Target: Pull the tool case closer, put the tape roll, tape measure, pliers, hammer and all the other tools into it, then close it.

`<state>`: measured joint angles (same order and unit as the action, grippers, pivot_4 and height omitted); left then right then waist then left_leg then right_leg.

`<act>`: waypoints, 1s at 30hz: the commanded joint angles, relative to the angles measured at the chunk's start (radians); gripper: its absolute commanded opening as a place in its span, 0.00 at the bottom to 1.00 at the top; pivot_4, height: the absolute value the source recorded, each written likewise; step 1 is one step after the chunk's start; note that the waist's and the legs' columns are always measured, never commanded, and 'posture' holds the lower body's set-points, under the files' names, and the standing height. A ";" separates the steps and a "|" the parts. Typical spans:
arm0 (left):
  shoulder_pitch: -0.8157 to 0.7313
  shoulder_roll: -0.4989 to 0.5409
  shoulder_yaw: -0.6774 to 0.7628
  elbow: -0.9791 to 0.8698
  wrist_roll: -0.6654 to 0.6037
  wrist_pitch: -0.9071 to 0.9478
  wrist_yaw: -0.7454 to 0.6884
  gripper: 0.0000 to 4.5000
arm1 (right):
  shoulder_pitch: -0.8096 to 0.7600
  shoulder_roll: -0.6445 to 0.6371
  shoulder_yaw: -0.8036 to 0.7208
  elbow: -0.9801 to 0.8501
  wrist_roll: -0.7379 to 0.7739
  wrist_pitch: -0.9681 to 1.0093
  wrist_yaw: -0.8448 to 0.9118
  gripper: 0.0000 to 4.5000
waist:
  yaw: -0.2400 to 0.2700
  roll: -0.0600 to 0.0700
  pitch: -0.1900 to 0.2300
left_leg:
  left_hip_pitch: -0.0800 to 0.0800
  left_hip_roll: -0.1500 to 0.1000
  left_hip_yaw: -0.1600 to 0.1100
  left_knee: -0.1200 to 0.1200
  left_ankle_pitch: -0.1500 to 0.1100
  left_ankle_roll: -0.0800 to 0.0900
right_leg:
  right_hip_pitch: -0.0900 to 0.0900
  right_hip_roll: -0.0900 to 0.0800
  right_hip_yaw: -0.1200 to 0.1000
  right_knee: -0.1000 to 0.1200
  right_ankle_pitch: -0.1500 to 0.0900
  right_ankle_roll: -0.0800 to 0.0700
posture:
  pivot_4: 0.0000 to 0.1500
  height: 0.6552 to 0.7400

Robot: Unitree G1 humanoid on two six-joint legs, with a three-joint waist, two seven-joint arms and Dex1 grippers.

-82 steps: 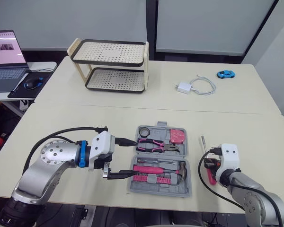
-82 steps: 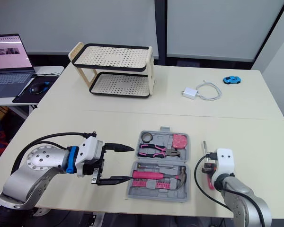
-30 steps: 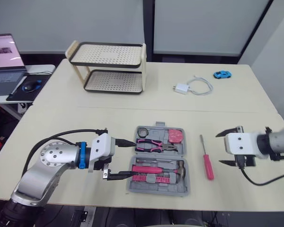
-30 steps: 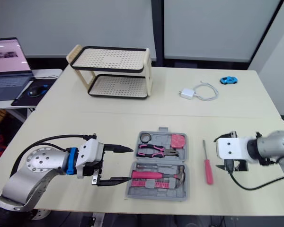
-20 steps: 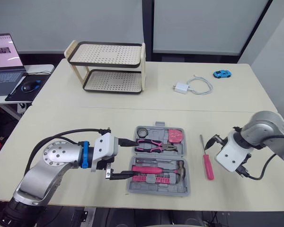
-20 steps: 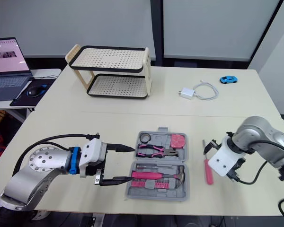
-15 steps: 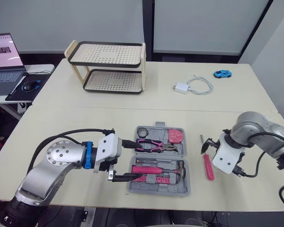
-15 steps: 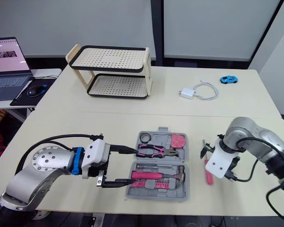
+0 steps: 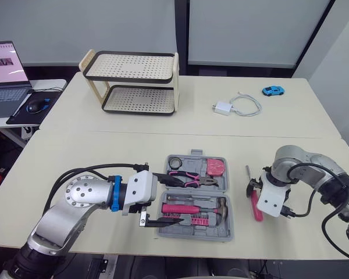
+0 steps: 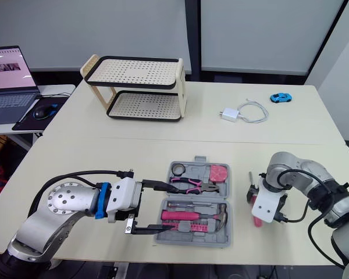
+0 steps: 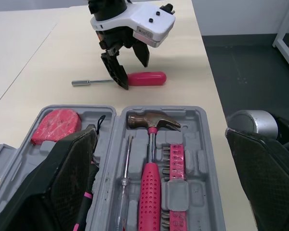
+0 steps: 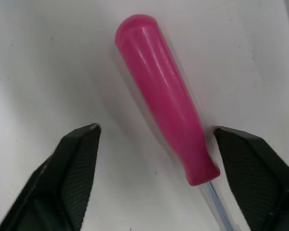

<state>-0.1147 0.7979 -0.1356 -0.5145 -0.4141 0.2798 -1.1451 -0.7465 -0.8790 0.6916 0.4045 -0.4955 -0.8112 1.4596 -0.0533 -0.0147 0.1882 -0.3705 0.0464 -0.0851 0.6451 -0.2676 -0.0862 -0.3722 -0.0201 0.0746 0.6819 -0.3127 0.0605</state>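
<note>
Right gripper points down beside the grey plastic case, jaws wide astride the screwdriver's smooth pink handle, gripping nothing; left gripper level, open, empty

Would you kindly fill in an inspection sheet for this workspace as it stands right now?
Surface: cream table, with a seam running across it.
Job's things: grey tool case lies open, holding the tape roll, pliers, tape measure and hammer; the pink screwdriver lies on the table right of the case.
Clutter: two-tier rack, white charger and blue toy car on the far side.
Grippers: left gripper open, reaching over the case's left edge; right gripper open, straddling the screwdriver's handle.
Cables: charger cable looped beside the charger; black arm cables.
Surroundings: laptop and mouse on a side desk, left.
</note>
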 commanded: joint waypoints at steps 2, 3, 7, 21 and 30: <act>0.004 -0.008 -0.004 -0.017 0.004 -0.017 0.008 1.00 | -0.023 0.011 0.002 0.019 -0.025 -0.020 -0.016 0.54 | 0.000 0.000 0.000 | 0.000 0.000 0.000 0.000 0.000 0.000 | 0.000 0.000 0.000 0.000 0.000 0.000 | 1.00 0.94; 0.004 -0.009 -0.005 -0.015 0.006 -0.018 0.008 1.00 | -0.025 0.012 0.002 0.026 -0.032 -0.022 -0.019 0.49 | 0.000 0.000 0.000 | 0.000 0.000 0.000 0.000 0.000 0.000 | 0.000 0.000 0.000 0.000 0.000 0.000 | 1.00 0.94; 0.001 -0.016 -0.010 -0.006 0.012 -0.025 0.009 1.00 | -0.028 0.000 -0.008 0.023 -0.044 -0.008 -0.017 0.34 | 0.001 0.000 0.000 | 0.000 0.000 0.000 0.000 0.000 0.000 | 0.000 0.000 0.000 0.000 0.000 0.000 | 1.00 0.94; -0.009 -0.041 -0.010 0.044 0.029 -0.060 0.006 1.00 | 0.459 -0.322 -0.454 -0.722 0.489 1.136 0.093 0.16 | 0.028 0.004 0.001 | -0.002 0.000 -0.004 0.000 0.000 0.000 | 0.000 0.000 -0.004 0.001 -0.001 -0.002 | 1.00 0.94; -0.037 -0.058 -0.034 0.061 0.031 -0.065 -0.008 1.00 | 0.626 -0.162 -0.767 -0.957 0.801 2.298 -0.182 0.15 | 0.016 -0.002 0.004 | -0.004 0.000 -0.004 0.000 0.000 0.000 | -0.001 0.002 -0.002 -0.002 -0.001 0.001 | 1.00 0.94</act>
<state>-0.1412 0.7417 -0.1629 -0.4336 -0.3758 0.2251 -1.1486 -0.1026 -1.0649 -0.0297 -0.5407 0.2693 1.3409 1.3317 -0.0372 -0.0166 0.1920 -0.3748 0.0466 -0.0890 0.6448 -0.2676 -0.0865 -0.3740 -0.0185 0.0720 0.6792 -0.3135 0.0608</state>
